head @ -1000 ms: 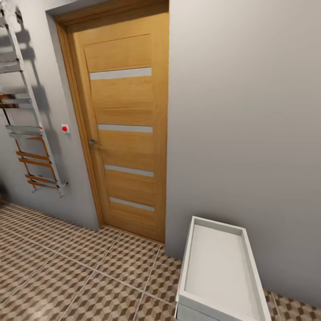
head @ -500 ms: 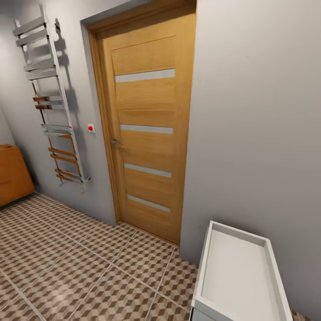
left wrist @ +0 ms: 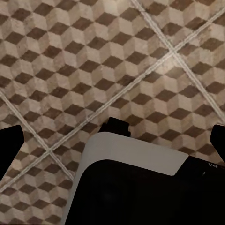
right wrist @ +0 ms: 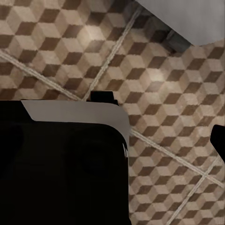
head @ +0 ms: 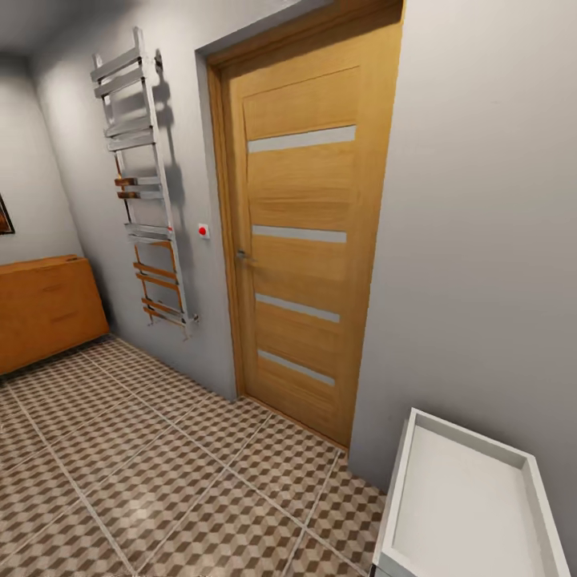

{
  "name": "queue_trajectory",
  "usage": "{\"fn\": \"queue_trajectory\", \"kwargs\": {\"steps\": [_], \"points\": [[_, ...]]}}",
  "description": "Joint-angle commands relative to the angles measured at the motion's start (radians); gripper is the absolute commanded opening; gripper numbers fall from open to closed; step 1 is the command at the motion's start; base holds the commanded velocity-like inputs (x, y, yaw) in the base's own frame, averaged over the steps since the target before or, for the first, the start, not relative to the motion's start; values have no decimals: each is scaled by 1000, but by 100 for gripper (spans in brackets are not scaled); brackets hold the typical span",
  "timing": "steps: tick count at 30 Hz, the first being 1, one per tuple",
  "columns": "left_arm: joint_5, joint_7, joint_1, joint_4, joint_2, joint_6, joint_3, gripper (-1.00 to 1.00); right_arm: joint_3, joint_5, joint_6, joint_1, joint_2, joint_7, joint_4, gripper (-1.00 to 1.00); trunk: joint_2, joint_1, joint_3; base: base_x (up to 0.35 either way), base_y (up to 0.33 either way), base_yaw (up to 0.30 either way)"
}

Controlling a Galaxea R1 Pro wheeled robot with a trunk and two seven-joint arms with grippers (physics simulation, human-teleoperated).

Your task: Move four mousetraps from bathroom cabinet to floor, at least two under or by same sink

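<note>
The orange-brown wooden cabinet (head: 44,308) stands against the far left wall in the head view, its drawers shut. Cube-patterned bathroom floor (head: 160,473) tiles spread from it toward me. The mousetraps and the sink are out of view. In the left wrist view my left gripper (left wrist: 112,147) hangs open over the floor (left wrist: 117,61), one dark fingertip at each picture edge, nothing between them. My right gripper (right wrist: 117,140) also looks open above the tiles (right wrist: 164,93); one fingertip (right wrist: 219,140) shows at the edge, the other merges with my dark body.
A shut wooden door (head: 308,240) with frosted strips faces me, a chrome towel ladder (head: 144,192) and a red wall button (head: 203,231) beside it. A small white unit (head: 469,505) with a rimmed top stands close at the lower right against the grey wall.
The whole head view has swung left: door, towel ladder and white unit slid to the right in the picture, and the wooden cabinet has come into sight at the left.
</note>
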State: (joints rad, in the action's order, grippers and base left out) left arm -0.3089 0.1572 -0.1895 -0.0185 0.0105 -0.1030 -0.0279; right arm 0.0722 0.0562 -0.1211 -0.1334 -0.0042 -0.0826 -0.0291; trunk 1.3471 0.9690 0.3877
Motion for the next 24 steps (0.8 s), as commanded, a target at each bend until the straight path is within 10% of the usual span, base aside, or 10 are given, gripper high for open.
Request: {"fn": "queue_trajectory", "kwargs": {"steps": [1, 24], "points": [[-5, 3, -1, 1, 2, -3, -3, 100, 8, 6, -6, -1, 0, -2, -3, 100, 1, 0, 1, 0, 0, 224], [-14, 2, -1, 10, 19, 0, -3, 100, 9, 1, -5, -1, 8, -2, -3, 100, 1, 0, -13, 0, 0, 227]]}}
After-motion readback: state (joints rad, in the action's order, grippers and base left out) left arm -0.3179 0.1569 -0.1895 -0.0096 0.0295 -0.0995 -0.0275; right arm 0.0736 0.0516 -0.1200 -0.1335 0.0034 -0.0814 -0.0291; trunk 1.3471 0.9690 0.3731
